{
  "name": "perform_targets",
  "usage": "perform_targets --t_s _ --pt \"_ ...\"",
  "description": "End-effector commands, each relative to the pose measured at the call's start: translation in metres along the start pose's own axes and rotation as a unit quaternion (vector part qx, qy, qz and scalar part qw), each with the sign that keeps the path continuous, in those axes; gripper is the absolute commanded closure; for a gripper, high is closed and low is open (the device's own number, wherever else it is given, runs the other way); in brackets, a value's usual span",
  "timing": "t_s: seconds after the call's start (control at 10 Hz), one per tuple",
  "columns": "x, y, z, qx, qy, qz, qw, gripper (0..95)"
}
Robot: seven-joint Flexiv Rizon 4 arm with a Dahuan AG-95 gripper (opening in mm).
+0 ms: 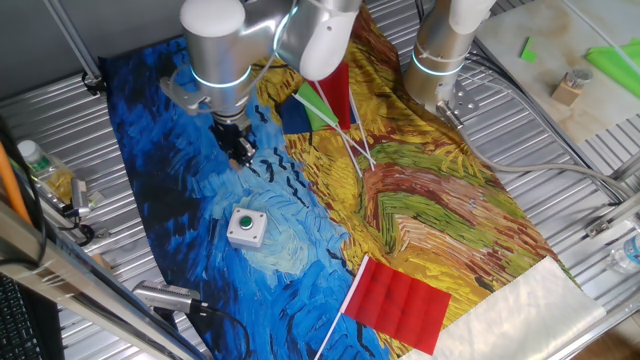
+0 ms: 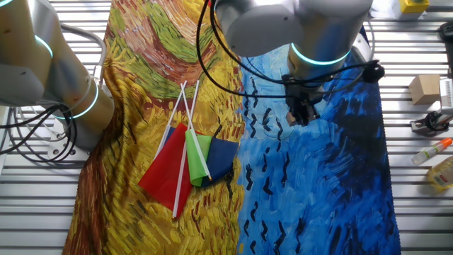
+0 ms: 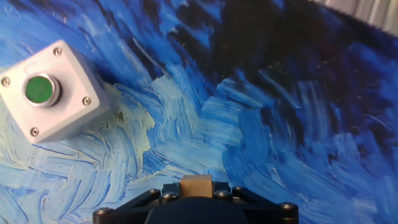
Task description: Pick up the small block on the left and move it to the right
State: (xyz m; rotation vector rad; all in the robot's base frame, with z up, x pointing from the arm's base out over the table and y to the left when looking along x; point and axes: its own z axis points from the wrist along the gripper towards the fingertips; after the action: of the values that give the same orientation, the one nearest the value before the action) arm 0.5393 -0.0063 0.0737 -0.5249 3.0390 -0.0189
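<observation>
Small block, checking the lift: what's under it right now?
In the hand view the small block sits between the fingers, blue painted cloth beyond. Its underside and any gap below are hidden.

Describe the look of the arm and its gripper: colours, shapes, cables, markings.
The arm is built of fat, rounded links in glossy silver-grey and white, with a glowing cyan ring at the joint above the wrist. Black cables loop along it in the other fixed view. The gripper is small, black and narrow beside the thick links; the hand view shows its dark body with silver screw heads.
</observation>
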Motion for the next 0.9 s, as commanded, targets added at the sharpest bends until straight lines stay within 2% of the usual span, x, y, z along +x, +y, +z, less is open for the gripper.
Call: perform_targets --t_s 0.1,0.3,0.5,0.7,0.9 --pt "-0.004 0.000 -0.008 -0.003 0.001 0.001 1.0000 95.0" --pt "-0.019 0.000 -0.028 -0.005 0.006 0.010 0.9999 95.0" --pt "-0.037 0.016 -0.043 -0.004 0.017 0.032 0.9993 95.0" --pt "-0.049 0.039 -0.049 -0.001 0.025 0.051 0.9984 95.0" --pt "-0.059 0.043 -0.053 -0.003 0.030 0.058 0.9978 95.0"
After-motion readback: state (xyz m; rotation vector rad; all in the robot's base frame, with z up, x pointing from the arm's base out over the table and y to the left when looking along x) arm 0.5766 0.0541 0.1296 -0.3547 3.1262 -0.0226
